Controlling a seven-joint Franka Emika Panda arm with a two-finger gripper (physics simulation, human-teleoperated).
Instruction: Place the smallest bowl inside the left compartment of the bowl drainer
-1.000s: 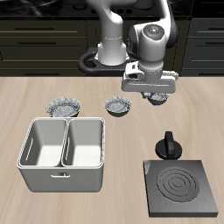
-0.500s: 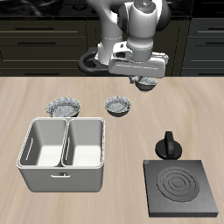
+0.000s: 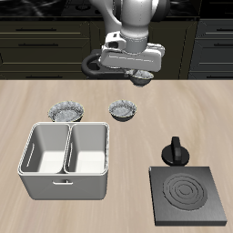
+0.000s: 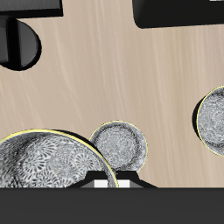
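Note:
My gripper (image 3: 141, 75) hangs high above the back of the table, shut on the rim of the smallest bowl (image 3: 143, 80), a dark bowl with a speckled white pattern. In the wrist view that bowl (image 4: 39, 162) looms large beside my gripper (image 4: 114, 182). The bowl drainer (image 3: 65, 187), a light grey bin, stands near the table's front edge, well away from the gripper. Its two wells (image 3: 47, 148) (image 3: 89, 148) are both empty.
The mid-sized patterned bowl (image 3: 124, 110) (image 4: 120, 144) sits on the table almost below the gripper, with the widest bowl (image 3: 66, 111) (image 4: 214, 118) beside it. The stove's black control knob (image 3: 175, 151) stands behind the black stove plate (image 3: 188, 194).
The gripper has risen from the table with the smallest bowl and moved back and sideways, towards the mid-sized bowl's side. The other bowls and the drainer stayed put.

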